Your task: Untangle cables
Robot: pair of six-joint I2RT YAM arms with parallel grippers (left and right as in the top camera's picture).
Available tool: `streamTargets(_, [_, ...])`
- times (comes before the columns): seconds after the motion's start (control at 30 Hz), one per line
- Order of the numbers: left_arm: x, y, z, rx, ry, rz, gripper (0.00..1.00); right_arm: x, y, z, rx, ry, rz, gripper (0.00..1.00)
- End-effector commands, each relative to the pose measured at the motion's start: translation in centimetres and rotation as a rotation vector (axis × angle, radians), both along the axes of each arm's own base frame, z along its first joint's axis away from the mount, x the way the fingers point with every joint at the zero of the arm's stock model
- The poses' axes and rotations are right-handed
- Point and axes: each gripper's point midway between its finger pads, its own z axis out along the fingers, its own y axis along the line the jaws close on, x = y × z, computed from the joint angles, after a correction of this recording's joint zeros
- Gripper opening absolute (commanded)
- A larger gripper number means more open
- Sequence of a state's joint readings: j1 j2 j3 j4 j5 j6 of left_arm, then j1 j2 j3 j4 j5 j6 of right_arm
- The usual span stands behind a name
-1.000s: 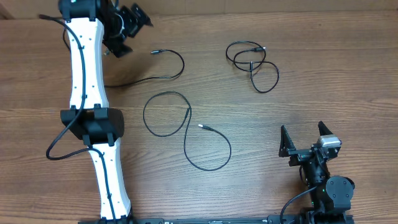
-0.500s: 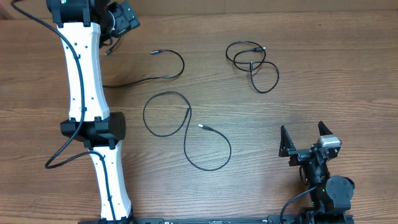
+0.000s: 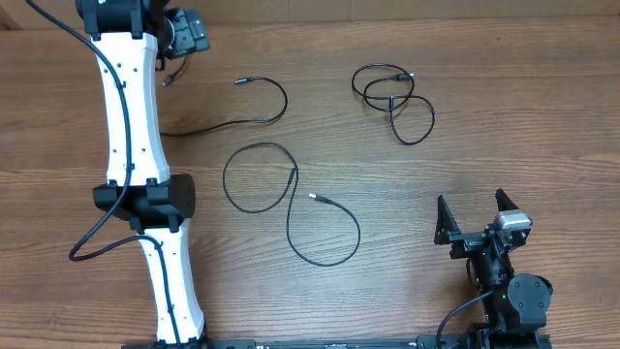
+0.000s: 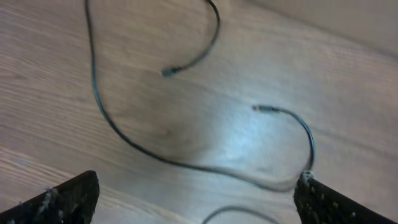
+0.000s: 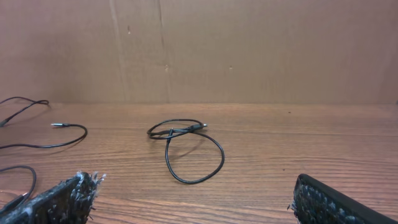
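Landmark: S-curve cable (image 3: 294, 184), flat on table (image 3: 542, 126), mid-table.
- Second cable (image 3: 286, 102): behind landmark, apart from it; tail runs left to left arm (image 3: 131, 107).
- Knotted cable (image 3: 391, 97): behind and right of landmark, well apart.
- Left arm: near landmark's left side, stretching front to back.
- Left gripper (image 3: 184, 34): far behind and left of landmark, beyond second cable's tail.
- Right gripper (image 3: 472, 204): right of landmark, slightly in front, well apart.
- No cable touches landmark.
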State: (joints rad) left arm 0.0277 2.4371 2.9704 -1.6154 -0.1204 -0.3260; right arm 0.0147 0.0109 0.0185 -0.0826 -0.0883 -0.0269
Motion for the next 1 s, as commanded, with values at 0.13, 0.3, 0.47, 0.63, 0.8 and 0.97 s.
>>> streamTargets(0.13, [0.9,9.2,-1.6,0.031,-0.023,0.188,0.93,0.0,-0.2,-0.2,-0.005,-0.002,-0.011,1.0])
streamTargets(0.3, [1.2,13.1,-5.5,0.027,0.017,0.254,0.91,0.0,-0.2,-0.2,-0.005,-0.002,-0.011,1.0])
streamTargets(0.47, [2.0,14.6,-10.5,0.029,0.058,0.249,0.9,0.0,-0.2,-0.2,-0.005,-0.002,-0.011,1.0])
streamTargets(0.63, [2.3,14.6,-15.2,0.034,0.095,0.211,0.9,0.0,-0.2,-0.2,-0.005,-0.002,-0.011,1.0])
streamTargets(0.8, [1.7,16.0,-18.9,0.054,0.114,0.238,0.85,0.0,-0.2,-0.2,-0.005,-0.002,-0.011,1.0])
streamTargets(0.97, [1.1,17.0,-21.1,0.014,0.113,0.223,0.8,0.0,-0.2,-0.2,-0.005,-0.002,-0.011,1.0])
